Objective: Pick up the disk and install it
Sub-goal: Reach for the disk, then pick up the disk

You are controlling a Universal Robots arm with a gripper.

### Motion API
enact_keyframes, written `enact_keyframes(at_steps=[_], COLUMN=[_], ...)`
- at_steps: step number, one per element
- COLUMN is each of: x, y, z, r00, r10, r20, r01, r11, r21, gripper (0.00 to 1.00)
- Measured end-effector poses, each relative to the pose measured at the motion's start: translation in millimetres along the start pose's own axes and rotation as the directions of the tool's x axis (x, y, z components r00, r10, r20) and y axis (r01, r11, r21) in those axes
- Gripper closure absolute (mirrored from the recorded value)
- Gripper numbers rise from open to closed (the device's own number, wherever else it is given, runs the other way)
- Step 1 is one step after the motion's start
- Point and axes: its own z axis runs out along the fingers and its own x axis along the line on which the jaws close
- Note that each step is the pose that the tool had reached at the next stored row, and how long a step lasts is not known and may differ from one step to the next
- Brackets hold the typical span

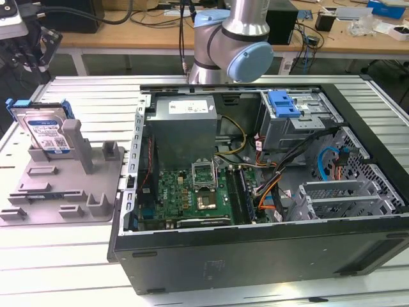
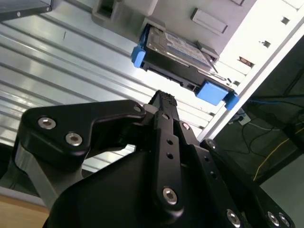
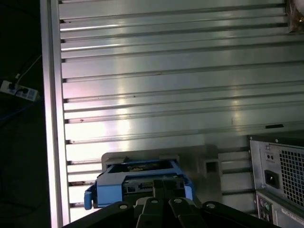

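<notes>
**Disk [image 1: 46, 128] Propped on Grey Holder [image 1: 64, 192]**

In the second wrist view the pincer [image 2: 164, 98] hangs apart from the disk; it is shut. The disk's white-and-blue label is unreadable. The open computer case [image 1: 255, 256] sits just beside the holder.

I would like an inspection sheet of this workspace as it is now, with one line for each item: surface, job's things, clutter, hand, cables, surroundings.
Surface: a ribbed metal table carries an open computer case and a grey holder.
Job's things: the disk stands in the grey holder, at the exterior view's left, outside the case.
Clutter: loose cables, plastic wrap and boxes lie on the bench behind.
Hand: in the second wrist view, the hand points toward the disk, apart from it.
Cables: orange and blue cables lie inside the case.
Surroundings: a wooden bench stands behind the table; a power strip lies on the floor.
</notes>
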Motion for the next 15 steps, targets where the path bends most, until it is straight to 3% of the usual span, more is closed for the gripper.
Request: enact_keyframes(at_steps=[15], x=[0.0], y=[0.0], z=[0.0], r00=[0.9999], r10=[-0.01], r20=[-0.0006], r01=[0.01], r11=[0.9999], r21=[0.0], gripper=[0.89])
